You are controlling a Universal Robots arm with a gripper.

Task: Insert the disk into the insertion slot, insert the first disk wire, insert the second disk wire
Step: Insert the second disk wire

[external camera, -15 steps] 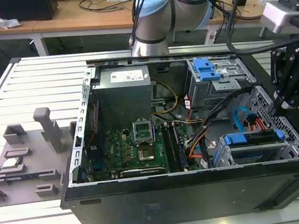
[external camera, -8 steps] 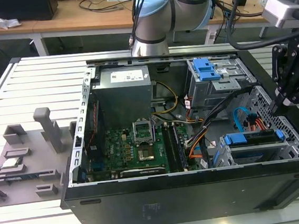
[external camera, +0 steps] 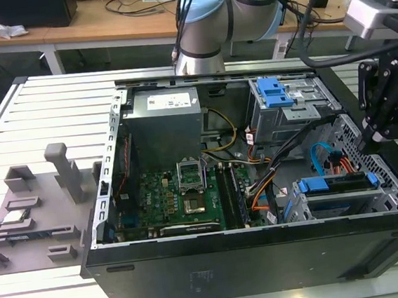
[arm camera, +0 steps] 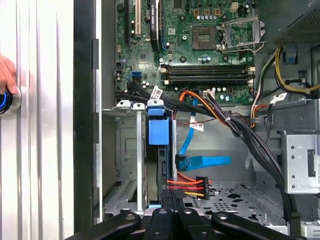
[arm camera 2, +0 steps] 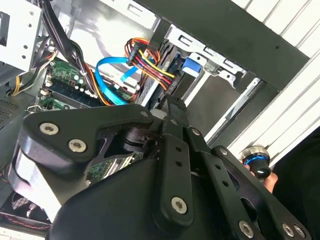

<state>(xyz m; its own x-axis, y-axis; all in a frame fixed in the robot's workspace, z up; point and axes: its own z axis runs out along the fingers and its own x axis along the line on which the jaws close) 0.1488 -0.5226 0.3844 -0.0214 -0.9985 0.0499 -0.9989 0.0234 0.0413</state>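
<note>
So, nearest: one open black computer case [external camera: 252,256] on a white slatted metal table [external camera: 47,107]. Inside, the low grey perforated insertion slot [arm camera: 125,150] holds the single silver disk [arm camera: 159,131] in its blue bracket. One flat blue cable [arm camera: 205,161] and one red-yellow-orange wire bundle [arm camera: 187,187] end loose beside it. The black gripper [arm camera: 168,196] has its fingers together, tips beside that bundle, with wooden desks [external camera: 102,21] behind.

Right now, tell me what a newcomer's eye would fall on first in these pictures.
The open computer case, green motherboard showing, sits in the exterior view's middle. At its right, the black gripper hangs over the blue-bracketed disk. In the first wrist view, a bright blue cable crosses beside red-and-yellow wires.
</note>
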